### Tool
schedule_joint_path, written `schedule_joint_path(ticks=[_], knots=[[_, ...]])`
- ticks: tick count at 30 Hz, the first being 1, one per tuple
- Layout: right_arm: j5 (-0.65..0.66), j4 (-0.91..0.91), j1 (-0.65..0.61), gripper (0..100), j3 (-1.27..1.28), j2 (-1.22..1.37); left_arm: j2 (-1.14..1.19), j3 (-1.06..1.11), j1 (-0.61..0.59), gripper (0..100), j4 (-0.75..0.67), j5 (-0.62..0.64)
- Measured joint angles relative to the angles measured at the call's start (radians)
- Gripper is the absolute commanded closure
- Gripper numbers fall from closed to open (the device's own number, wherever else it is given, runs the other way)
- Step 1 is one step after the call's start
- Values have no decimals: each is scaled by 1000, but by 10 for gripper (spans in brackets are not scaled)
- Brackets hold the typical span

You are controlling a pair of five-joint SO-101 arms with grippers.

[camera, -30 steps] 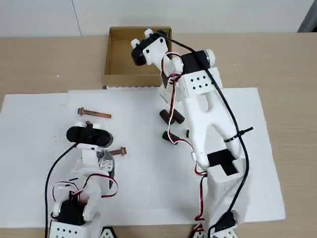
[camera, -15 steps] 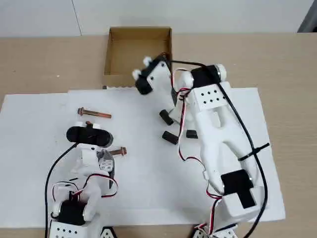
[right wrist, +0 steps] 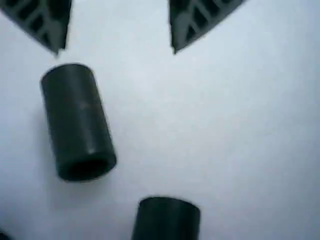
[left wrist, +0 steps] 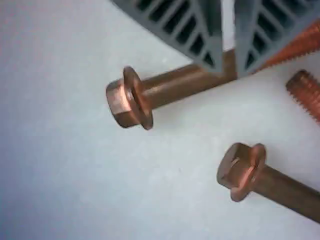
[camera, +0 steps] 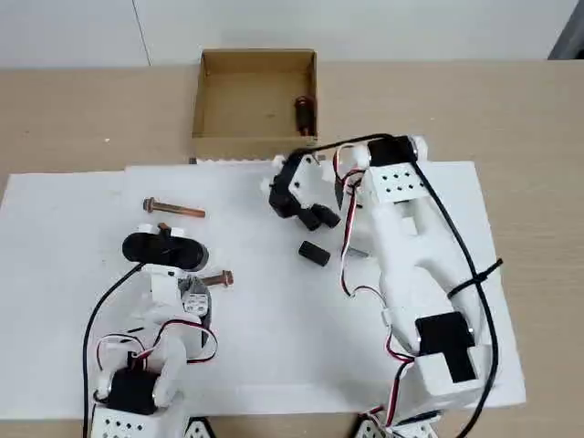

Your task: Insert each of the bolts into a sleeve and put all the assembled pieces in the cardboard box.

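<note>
The right gripper hangs open over the white paper, close beside a black sleeve; a second sleeve lies just nearer. In the right wrist view the open gripper holds nothing, with one sleeve near one fingertip and another sleeve farther off. The cardboard box holds one assembled piece. The left gripper is low at a copper bolt. In the left wrist view the gripper is shut, its tips over that bolt's shank. A second bolt lies close by.
Another copper bolt lies on the paper left of centre. A threaded bolt end shows near the left gripper. The box stands on the bare wooden table just beyond the paper's far edge.
The right arm drew back from over the box and came down to the sleeves on the paper. An assembled piece now lies in the box. The left arm stayed still.
</note>
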Motion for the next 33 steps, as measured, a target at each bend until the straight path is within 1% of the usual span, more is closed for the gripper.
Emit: schedule_joint_path(ticks=[5, 10, 20, 31, 33], knots=[[54, -86, 0, 856, 92, 0, 0, 0, 0, 995, 0, 0], [68, -181, 6, 856, 160, 0, 0, 0, 0, 995, 0, 0], [87, -302, 26, 857, 169, 89, 0, 0, 0, 995, 0, 0], [87, -328, 38, 861, 163, 176, 0, 0, 0, 995, 0, 0], [87, -328, 43, 904, 153, 190, 0, 0, 0, 995, 0, 0]])
